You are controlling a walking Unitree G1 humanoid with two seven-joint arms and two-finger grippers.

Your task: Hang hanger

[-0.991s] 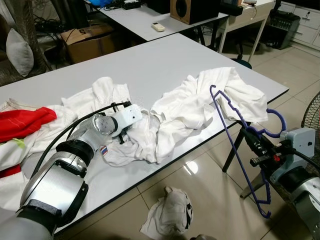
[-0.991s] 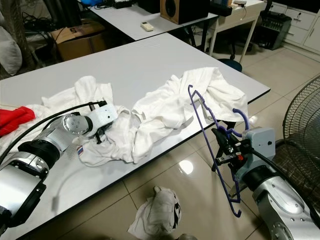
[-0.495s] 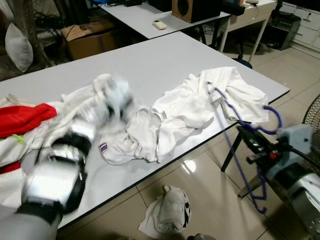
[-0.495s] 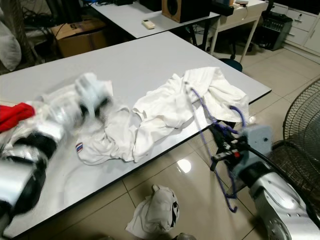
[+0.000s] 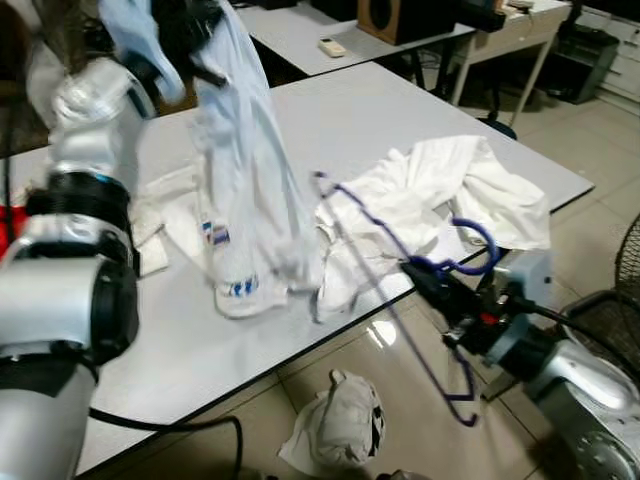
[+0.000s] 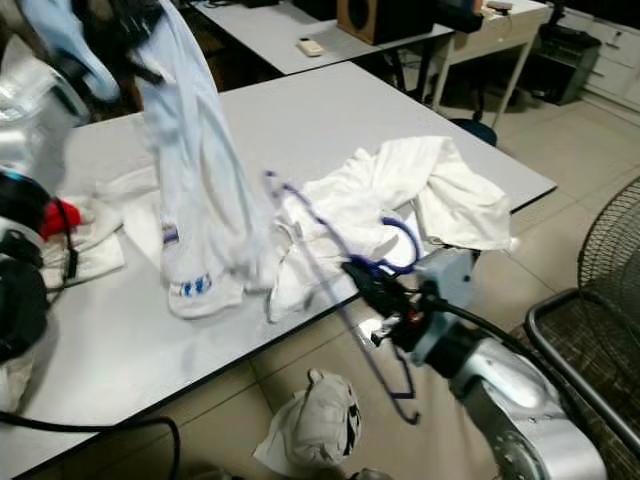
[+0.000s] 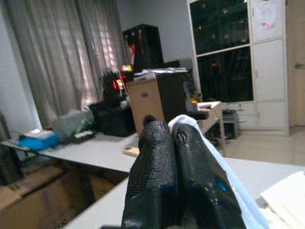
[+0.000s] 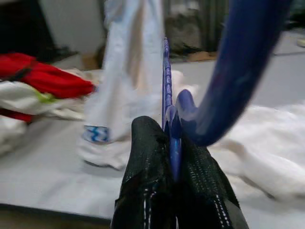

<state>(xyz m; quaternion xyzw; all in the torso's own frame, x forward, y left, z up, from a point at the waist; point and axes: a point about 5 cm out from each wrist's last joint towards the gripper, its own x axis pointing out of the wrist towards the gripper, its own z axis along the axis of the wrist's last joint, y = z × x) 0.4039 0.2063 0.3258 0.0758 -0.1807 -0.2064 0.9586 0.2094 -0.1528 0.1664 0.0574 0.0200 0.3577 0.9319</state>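
Dangling from the left pincer (image 5: 185,30), clamped on it, a white shirt (image 5: 245,190) hangs above the table (image 5: 380,110); the right pincer (image 5: 425,283) grips the blue hanger (image 5: 385,290).

Office or lab-like workroom with grey desks on a tiled floor

A large grey table (image 5: 400,110) fills the middle; at 12 o'clock a second desk (image 5: 300,30) carries a remote control (image 5: 331,47) and a wooden speaker (image 5: 400,15). A cardboard box (image 7: 147,102), dark glass-fronted cabinets (image 7: 224,43) and long curtains (image 7: 52,62) line the walls; a floor fan (image 6: 600,290) stands at 3 o'clock
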